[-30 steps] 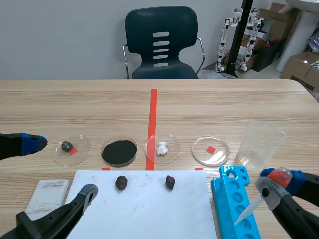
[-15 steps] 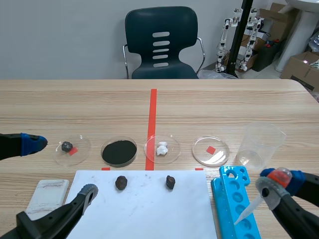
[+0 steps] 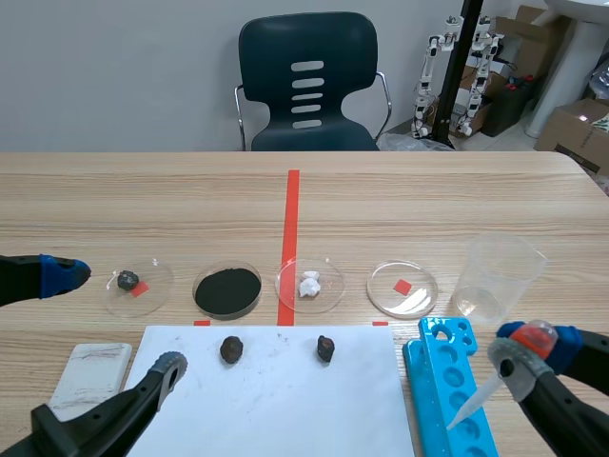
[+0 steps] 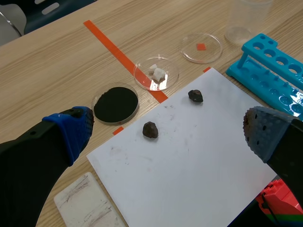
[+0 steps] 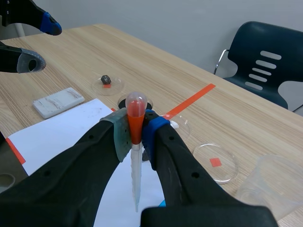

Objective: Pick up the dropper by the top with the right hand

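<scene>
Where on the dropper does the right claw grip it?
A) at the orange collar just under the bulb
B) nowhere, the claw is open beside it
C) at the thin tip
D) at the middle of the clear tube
A: in the right wrist view the right claw is shut on the dropper at its orange collar, right under the bulb, and the clear tube hangs free below.

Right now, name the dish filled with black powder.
The second dish from the left; the other three are clear, holding a stone, white lumps, or nothing.
</scene>
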Controlling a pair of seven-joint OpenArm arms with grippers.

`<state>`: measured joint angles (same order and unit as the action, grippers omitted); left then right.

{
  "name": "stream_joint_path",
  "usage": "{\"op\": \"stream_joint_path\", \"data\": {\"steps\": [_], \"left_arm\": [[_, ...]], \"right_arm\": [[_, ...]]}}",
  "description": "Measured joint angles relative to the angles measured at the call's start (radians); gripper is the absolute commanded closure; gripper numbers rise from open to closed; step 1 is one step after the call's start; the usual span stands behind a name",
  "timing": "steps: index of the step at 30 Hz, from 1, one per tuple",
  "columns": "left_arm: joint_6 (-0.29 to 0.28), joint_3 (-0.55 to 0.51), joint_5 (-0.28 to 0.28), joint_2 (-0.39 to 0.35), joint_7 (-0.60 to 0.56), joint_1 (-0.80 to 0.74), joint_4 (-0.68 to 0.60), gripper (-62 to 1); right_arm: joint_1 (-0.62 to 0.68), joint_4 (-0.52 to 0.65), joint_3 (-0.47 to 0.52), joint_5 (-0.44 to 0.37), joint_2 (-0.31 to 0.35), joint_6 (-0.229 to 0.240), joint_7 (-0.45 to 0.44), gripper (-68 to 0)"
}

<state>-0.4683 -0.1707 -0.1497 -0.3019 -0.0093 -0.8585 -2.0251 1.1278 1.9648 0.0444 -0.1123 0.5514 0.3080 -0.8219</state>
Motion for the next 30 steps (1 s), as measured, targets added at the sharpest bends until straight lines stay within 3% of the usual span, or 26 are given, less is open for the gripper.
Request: {"op": "stream_joint_path", "data": {"steps": [30], "left_arm": [[0.000,0.000,0.000,0.000,0.000,0.000,0.000,-62.3]], "right_arm": [[-0.006,0.000,0.000,0.000,0.000,0.000,-0.008,-4.6]]}}
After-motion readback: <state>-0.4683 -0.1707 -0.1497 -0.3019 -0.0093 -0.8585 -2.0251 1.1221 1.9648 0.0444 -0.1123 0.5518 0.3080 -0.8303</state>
